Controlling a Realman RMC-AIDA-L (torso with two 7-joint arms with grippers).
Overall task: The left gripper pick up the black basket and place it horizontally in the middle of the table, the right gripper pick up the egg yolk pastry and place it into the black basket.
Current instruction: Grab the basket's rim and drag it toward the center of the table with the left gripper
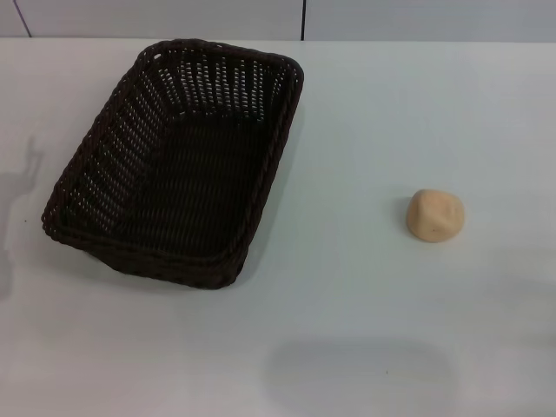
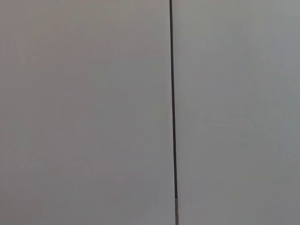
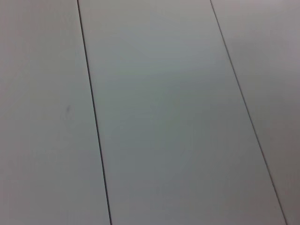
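Dark wicker, your black basket (image 1: 178, 161) sits angled on the table's (image 1: 365, 330) left side, the egg yolk pastry (image 1: 435, 215) well apart to its right. You see neither gripper, so their fingers cannot be placed against either thing.

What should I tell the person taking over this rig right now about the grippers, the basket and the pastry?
Grippers: neither left nor right shows in any view; both wrist cameras see only pale panels with dark seams.
Black basket: on the table, left of centre, set at a slant, empty.
Egg yolk pastry: on the table to the right, well apart from the basket.
Done: nothing visible yet.
Left: left gripper sets the basket horizontally mid-table; right gripper puts the pastry in it.
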